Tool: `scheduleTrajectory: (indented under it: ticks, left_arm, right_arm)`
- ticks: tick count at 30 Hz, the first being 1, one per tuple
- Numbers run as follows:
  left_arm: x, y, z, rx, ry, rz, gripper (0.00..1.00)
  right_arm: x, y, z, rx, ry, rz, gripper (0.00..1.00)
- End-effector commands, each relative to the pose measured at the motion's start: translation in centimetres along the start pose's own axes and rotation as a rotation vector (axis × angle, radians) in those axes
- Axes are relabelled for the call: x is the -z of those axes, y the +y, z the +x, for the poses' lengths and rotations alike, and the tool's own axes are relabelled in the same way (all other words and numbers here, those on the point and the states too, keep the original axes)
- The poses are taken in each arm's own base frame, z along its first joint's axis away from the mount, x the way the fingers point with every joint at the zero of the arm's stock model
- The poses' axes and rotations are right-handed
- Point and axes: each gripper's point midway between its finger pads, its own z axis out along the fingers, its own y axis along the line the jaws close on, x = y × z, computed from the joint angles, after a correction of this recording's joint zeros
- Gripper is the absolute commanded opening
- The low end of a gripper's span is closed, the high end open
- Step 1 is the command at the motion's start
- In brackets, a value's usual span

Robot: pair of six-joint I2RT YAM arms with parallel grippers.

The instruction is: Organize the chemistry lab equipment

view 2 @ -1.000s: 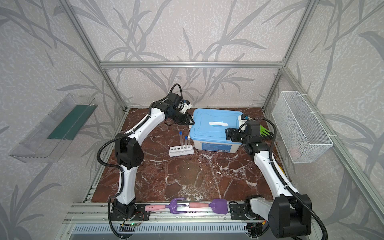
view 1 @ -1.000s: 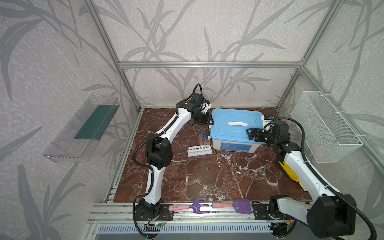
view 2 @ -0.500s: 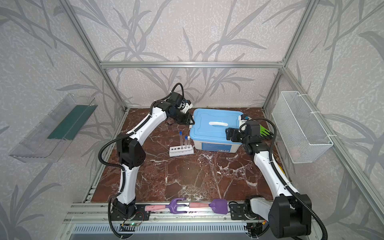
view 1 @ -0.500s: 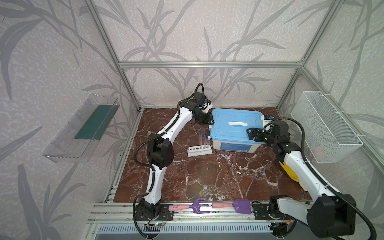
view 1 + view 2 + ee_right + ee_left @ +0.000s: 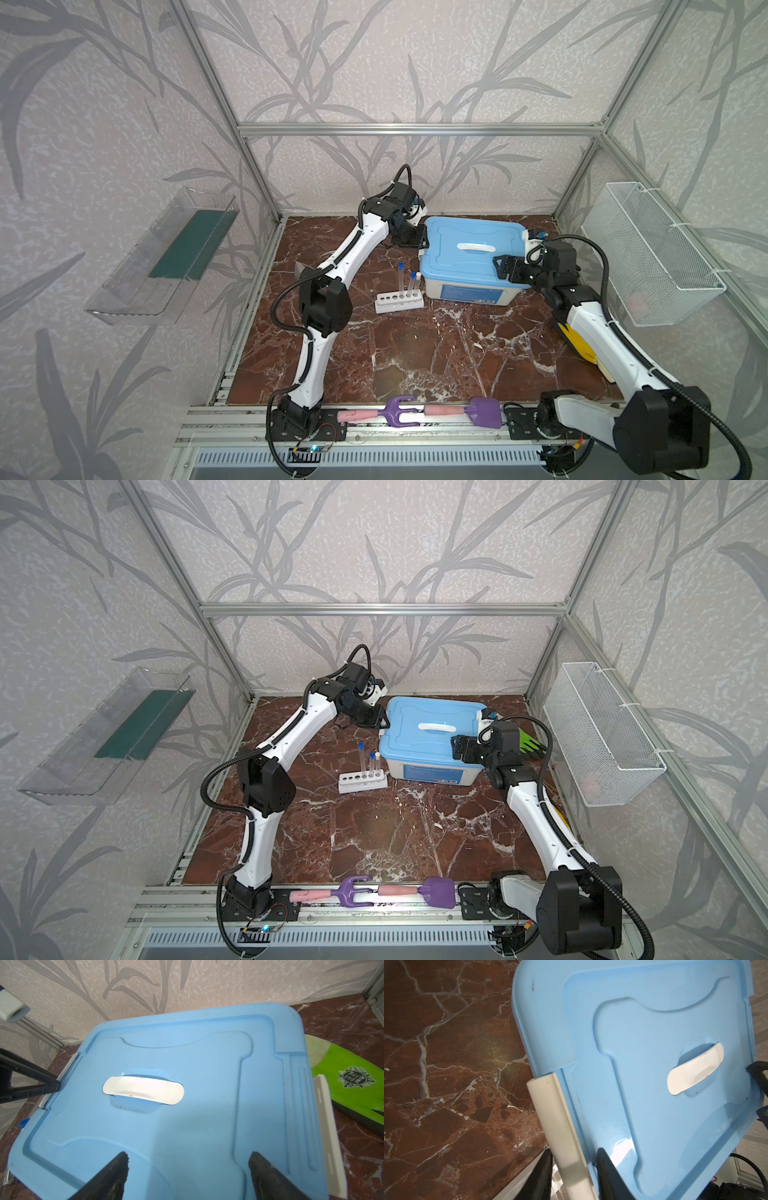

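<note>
field notes, table enclosure.

left end effector [image 5: 574,1150]: at the left edge of the blue lid [image 5: 654,1022] of the storage box [image 5: 465,286]. its fingers [image 5: 542,1176] stand a little apart, astride the white left latch [image 5: 560,1122]. one finger looks to lie against the latch, and a sliver of lid shows beside the other (cannot tell whether they truly pinch it).

right end effector [image 5: 189,1153]: fingers wide apart with nothing between them, over the near right part of the lid. whether it touches the lid cannot be told. the white right latch [image 5: 330,1136] sticks out from the lid's right edge. the white handle [image 5: 143,1089] lies flat in its recess at the lid's centre.

task things: two clear test tubes [image 5: 401,280] with blue caps stand upright in the white rack [image 5: 399,302]. the rack sits on the table [image 5: 415,353] just left of the box's near left corner, apart from both end effectors.

writing: a blue label [image 5: 469,294] on the box's near face, print too small to read. the green glove [image 5: 342,1076], right of the box, carries a round dark emblem [image 5: 356,1078] ringed with leaves; its letters are not legible.
</note>
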Motion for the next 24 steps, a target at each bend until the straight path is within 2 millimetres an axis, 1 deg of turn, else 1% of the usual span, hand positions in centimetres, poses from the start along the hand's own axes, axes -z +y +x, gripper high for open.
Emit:
scheduleTrajectory:
  ticks: [1,7,12,24]
  left_arm:
    - [-0.7,-0.8,1.0,-0.035,0.043,-0.014,0.36]
    - [-0.7,-1.5,0.8,-0.054,0.037,-0.03,0.36]
    - [-0.7,-1.8,0.8,-0.073,0.042,-0.053,0.36]
    - [-0.7,-1.8,0.8,-0.098,0.048,-0.11,0.35]
  right_arm:
    - [-0.9,-2.0,5.2,-0.063,0.168,0.07,0.9]
    - [-1.2,-2.1,5.6,-0.07,0.181,0.071,0.87]
    - [-1.1,-2.2,5.4,-0.066,0.178,0.075,0.86]
    - [-1.2,-2.0,5.5,-0.064,0.182,0.068,0.83]
